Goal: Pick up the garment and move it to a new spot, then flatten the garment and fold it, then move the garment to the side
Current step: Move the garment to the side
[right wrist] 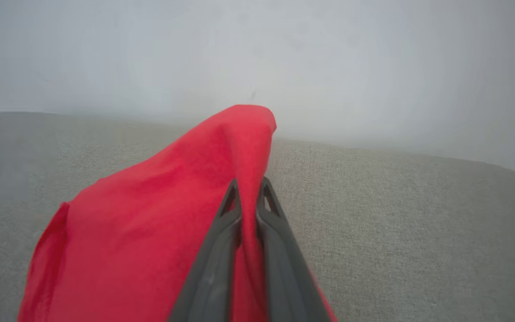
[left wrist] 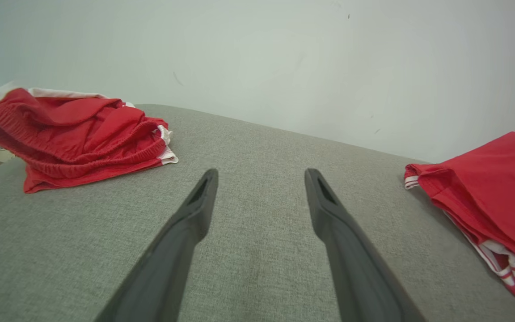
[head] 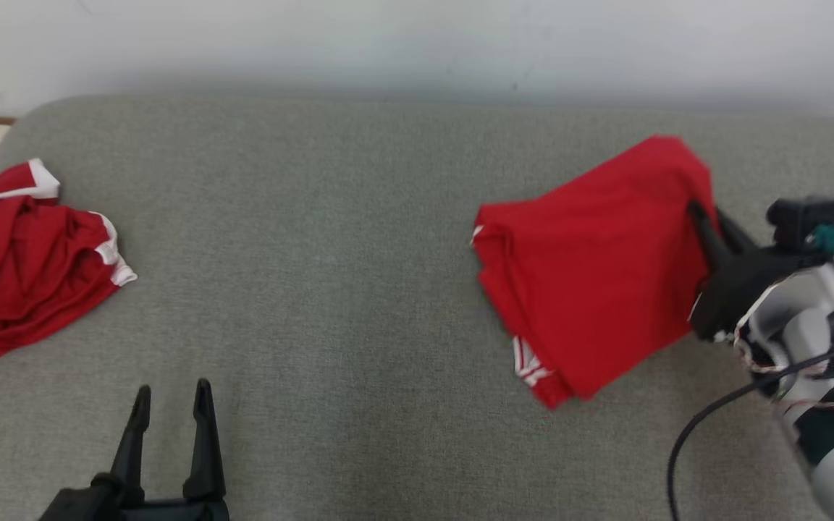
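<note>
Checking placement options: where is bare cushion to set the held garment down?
Free: the wide middle of the cushion between the crumpled shorts and the held garment, ahead of the left gripper. Crowded: the left edge, and around the right gripper.

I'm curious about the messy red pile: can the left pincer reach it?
Probably yes: the left pincer is open, and only bare grey cushion lies between it and the crumpled garment.

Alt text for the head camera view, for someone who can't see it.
The right gripper is shut on the right edge of a folded red garment on a grey cushion. A crumpled red garment lies at far left, and the left gripper is open at lower left.
</note>
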